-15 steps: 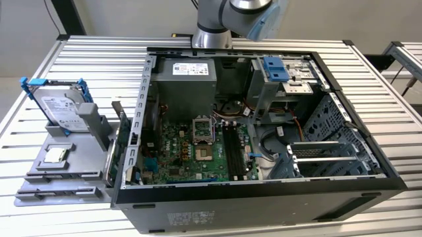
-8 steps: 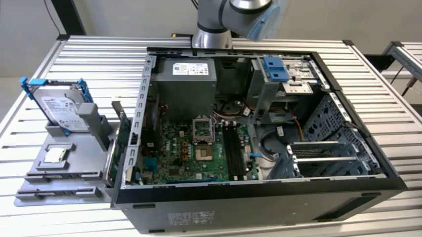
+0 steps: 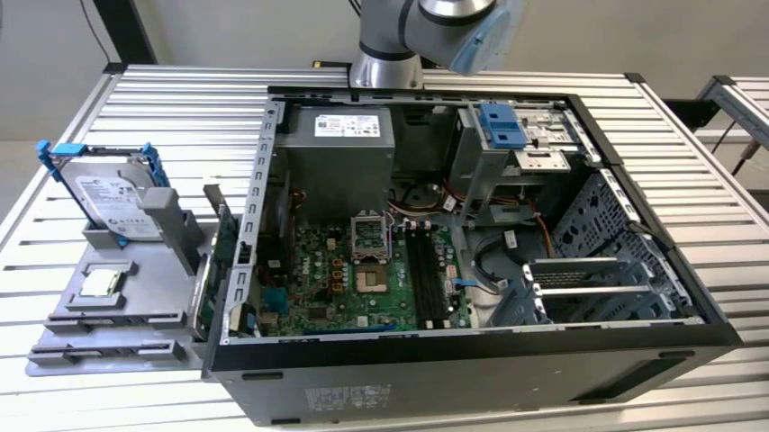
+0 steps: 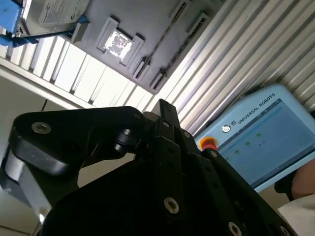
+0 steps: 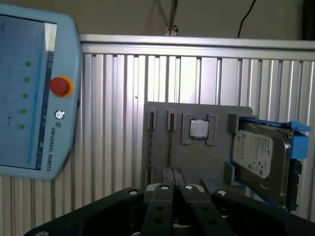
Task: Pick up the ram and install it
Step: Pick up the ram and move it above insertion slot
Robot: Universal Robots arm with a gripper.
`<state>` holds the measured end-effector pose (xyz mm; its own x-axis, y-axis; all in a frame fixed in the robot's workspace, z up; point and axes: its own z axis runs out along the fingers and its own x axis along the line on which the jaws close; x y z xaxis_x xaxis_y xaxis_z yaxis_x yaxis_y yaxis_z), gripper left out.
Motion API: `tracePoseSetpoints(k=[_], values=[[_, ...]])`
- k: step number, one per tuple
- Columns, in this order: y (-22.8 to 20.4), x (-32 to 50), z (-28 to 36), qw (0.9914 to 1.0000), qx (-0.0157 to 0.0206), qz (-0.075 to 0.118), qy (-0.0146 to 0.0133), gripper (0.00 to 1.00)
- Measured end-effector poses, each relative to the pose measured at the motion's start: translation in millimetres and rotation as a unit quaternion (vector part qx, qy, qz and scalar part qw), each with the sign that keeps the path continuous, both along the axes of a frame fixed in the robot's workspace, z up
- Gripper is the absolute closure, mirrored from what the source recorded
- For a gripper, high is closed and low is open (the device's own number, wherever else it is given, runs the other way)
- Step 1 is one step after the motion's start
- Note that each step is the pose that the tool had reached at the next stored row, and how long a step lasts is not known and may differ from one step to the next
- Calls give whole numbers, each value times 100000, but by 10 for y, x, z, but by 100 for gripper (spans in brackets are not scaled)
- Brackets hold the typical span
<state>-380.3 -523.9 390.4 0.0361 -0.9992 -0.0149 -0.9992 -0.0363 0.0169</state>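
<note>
One end effector (image 5: 173, 173), clenched empty; one tray (image 5: 197, 162) holds one hard drive (image 5: 258, 155) and one chip (image 5: 199, 129).

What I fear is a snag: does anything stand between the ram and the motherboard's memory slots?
Yes: the case wall stands between the ram, upright at the edge of the gray holder, and the memory slots. The case is open on top and nothing visible covers the slots.
</note>
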Motion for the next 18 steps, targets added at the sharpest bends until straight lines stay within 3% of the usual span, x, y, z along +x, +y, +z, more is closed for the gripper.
tracePoseSetpoints(k=[3, 12, 13, 18], values=[[-5, 0, -3, 99998, 467, 229, -458, 100], [-6, 0, -3, 99997, 557, 350, -465, 100], [-6, 0, -3, 99997, 560, 362, -467, 0], [-6, 0, -2, 99996, 556, 425, -462, 0]])
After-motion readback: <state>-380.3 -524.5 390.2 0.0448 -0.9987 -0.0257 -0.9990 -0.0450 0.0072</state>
